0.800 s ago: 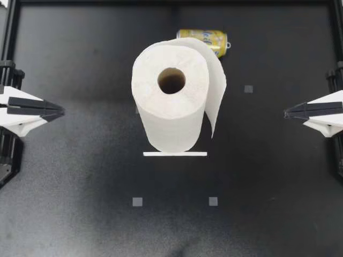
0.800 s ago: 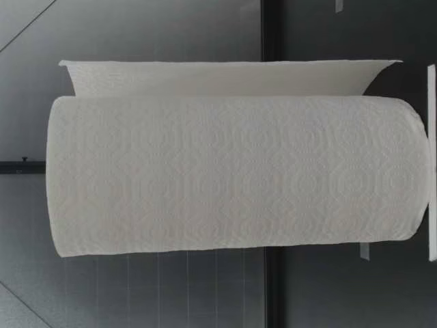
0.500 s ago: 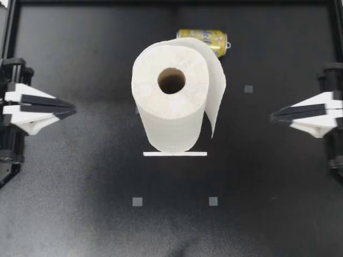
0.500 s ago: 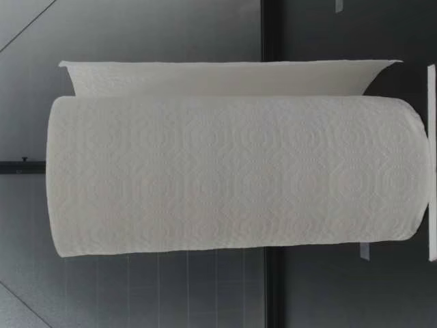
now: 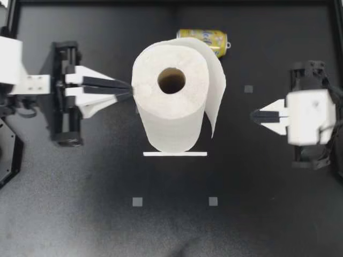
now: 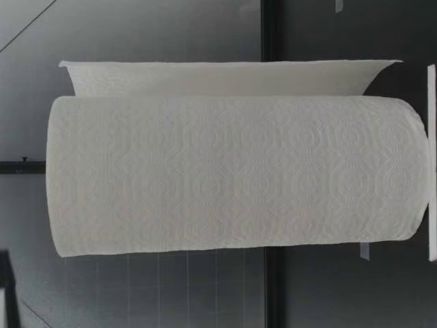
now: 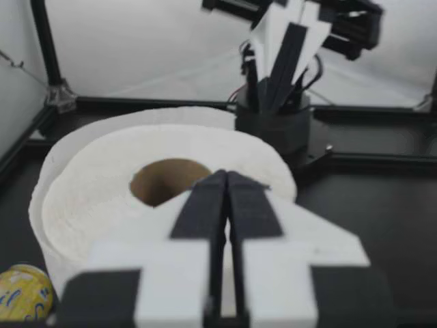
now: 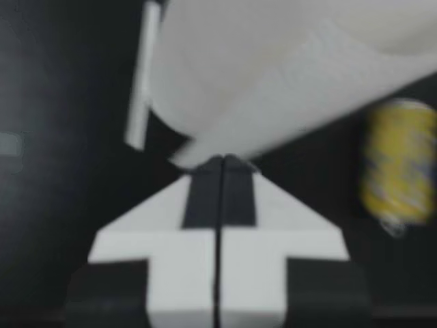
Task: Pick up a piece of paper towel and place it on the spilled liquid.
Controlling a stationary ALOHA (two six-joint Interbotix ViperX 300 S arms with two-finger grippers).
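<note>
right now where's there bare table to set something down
The table is bare past the white strip, around the grey markers. Crowded: my left gripper by the paper towel roll, the can on its far side.

We see only part of the yellow can [image 5: 213,40] behind the paper towel roll [image 5: 171,126]; the white strip just in front of the roll is in full view; beside the roll, the right wrist view blurs that can.

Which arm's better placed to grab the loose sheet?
Right, probably. The loose sheet hangs on the paper towel roll's side facing my right gripper; my left gripper, shut, sits at the roll's opposite edge.
</note>
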